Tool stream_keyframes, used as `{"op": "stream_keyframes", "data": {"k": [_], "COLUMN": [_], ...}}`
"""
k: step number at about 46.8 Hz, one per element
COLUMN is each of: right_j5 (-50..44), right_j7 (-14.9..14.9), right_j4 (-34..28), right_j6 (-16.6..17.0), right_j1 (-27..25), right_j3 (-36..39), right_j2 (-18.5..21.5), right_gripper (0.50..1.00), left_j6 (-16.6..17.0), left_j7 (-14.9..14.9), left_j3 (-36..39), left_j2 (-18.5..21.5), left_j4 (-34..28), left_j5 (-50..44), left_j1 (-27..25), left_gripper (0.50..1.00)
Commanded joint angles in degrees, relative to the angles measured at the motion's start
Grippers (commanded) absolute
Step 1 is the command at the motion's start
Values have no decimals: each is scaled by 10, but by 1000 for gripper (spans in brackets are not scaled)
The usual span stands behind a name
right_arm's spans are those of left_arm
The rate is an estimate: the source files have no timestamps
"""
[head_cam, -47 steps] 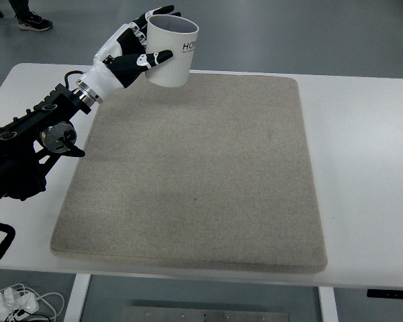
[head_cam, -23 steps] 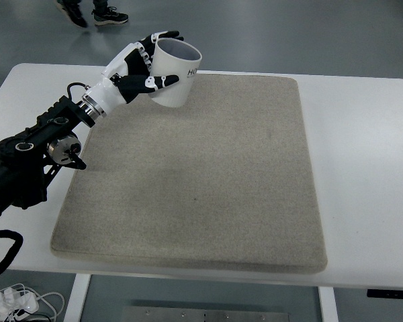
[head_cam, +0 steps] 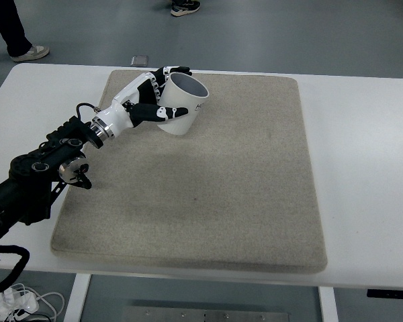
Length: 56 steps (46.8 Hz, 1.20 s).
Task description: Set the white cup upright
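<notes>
A white cup (head_cam: 183, 104) with dark lettering on its side is held mouth-up, tilted to the right, above the far left part of the grey mat (head_cam: 208, 181). Its base is clear of the mat. My left hand (head_cam: 154, 96), white with black joints, is shut on the cup from its left side, with the thumb across the near wall and the fingers around the far rim. The black left arm runs from the lower left edge over the mat's left border. The right arm does not show.
The mat lies on a white table (head_cam: 363, 161). A person's legs and shoes (head_cam: 17, 40) show on the floor beyond the table's far left corner, and another shoe (head_cam: 185, 7) at the top. A small dark object (head_cam: 140, 60) lies past the far edge.
My left hand has brought the cup down and toward me, from above the mat's far edge to low over the mat. The arm has lowered with it. The people behind have walked on.
</notes>
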Motion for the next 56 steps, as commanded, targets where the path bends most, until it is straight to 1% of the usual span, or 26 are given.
{"op": "stream_keyframes", "data": {"k": [1, 2, 5, 9, 13, 14, 15, 16, 22, 25, 35, 39, 43, 52, 56], "right_j5": [0, 0, 0, 0, 0, 0, 0, 0, 0, 0, 0, 0, 0, 0, 0], "right_j7": [0, 0, 0, 0, 0, 0, 0, 0, 0, 0, 0, 0, 0, 0, 0], "right_j4": [0, 0, 0, 0, 0, 0, 0, 0, 0, 0, 0, 0, 0, 0, 0], "right_j6": [0, 0, 0, 0, 0, 0, 0, 0, 0, 0, 0, 0, 0, 0, 0], "right_j1": [0, 0, 0, 0, 0, 0, 0, 0, 0, 0, 0, 0, 0, 0, 0], "right_j3": [0, 0, 0, 0, 0, 0, 0, 0, 0, 0, 0, 0, 0, 0, 0], "right_j2": [0, 0, 0, 0, 0, 0, 0, 0, 0, 0, 0, 0, 0, 0, 0], "right_gripper": [952, 952, 952, 952, 952, 952, 952, 952, 952, 952, 952, 952, 952, 952, 952], "left_j6": [10, 11, 16, 27, 38, 40, 41, 42, 43, 43, 40, 38, 37, 36, 35], "left_j7": [0, 0, 0, 0, 0, 0, 0, 0, 0, 0, 0, 0, 0, 0, 0], "left_j3": [0, 0, 0, 3, 25, 30, 34, 38, 43, 42, 35, 35, 34, 33, 33], "left_j2": [-1, -1, -2, -2, -2, -2, -2, -2, -2, -1, -1, -1, 0, 6, 17], "left_j4": [0, -1, 0, -1, -1, -1, -1, -1, -1, -3, -7, -7, -15, -37, -53], "left_j5": [15, 18, 21, 22, 21, 21, 21, 21, 19, 13, 12, 12, 11, 5, -11], "left_j1": [8, 10, 12, 12, 15, 15, 15, 15, 16, 18, 20, 20, 21, 21, 21], "left_gripper": [636, 643, 703, 739, 776, 824, 863, 874, 889, 926, 962, 966, 992, 992, 992]}}
